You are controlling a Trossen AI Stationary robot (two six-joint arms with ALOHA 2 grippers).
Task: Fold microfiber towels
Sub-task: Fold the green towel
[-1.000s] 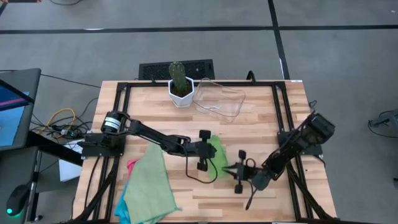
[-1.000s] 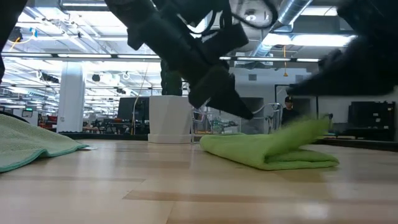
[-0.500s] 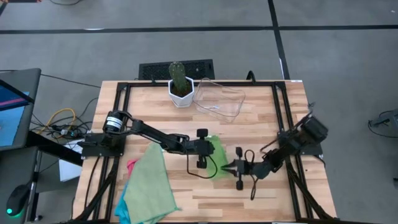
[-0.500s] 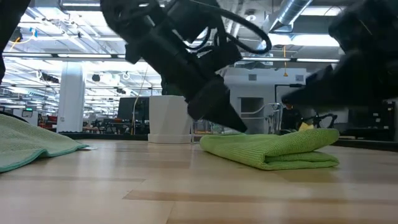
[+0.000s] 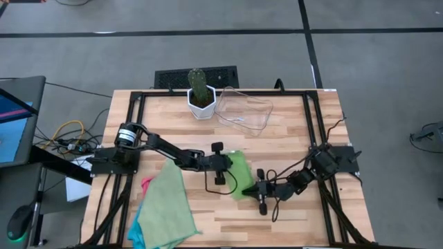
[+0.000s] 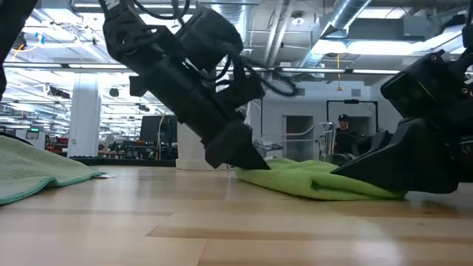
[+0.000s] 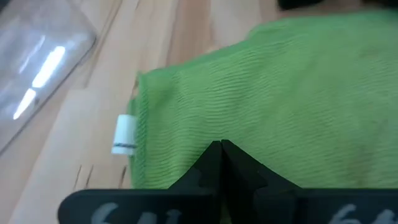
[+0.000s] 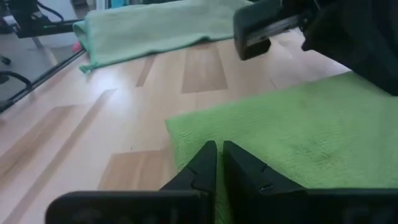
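Green folded towel [image 5: 239, 173] (white tag showing) | left gripper [image 5: 227, 163] clenched, pressing it | right gripper [image 5: 250, 187] nearly closed at its edge

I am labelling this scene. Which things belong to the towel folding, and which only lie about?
Belong to the job:
- bright green towel, folded, under both arms
- towel pile: light green on top, pink and turquoise edges showing

Only lying about:
- potted cactus
- clear plastic tray

Both arms low at mid-table, left end effector [image 5: 223, 165] and right end effector [image 5: 255, 188] closed.
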